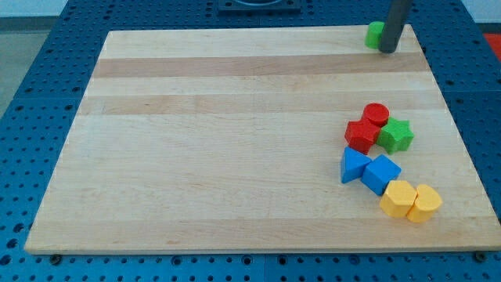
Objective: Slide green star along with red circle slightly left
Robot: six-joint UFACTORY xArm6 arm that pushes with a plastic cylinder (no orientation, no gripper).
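Approach step, by my reading: my tip (387, 50) sat at the far right, touching a small green block (375, 34). No jaws on this rod. Green star (396, 135) touched red circle (376, 114), well nearer. Next: bring tip right of both, push left.

star (396, 135) right of, touching circle (376, 114) | my tip (387, 50) far toward view's top, beside a small block (374, 34)

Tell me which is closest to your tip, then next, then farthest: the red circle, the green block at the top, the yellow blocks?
From my tip:
1. Green block, touching its left side.
2. Red circle, below, mid-right.
3. Yellow blocks, bottom right.
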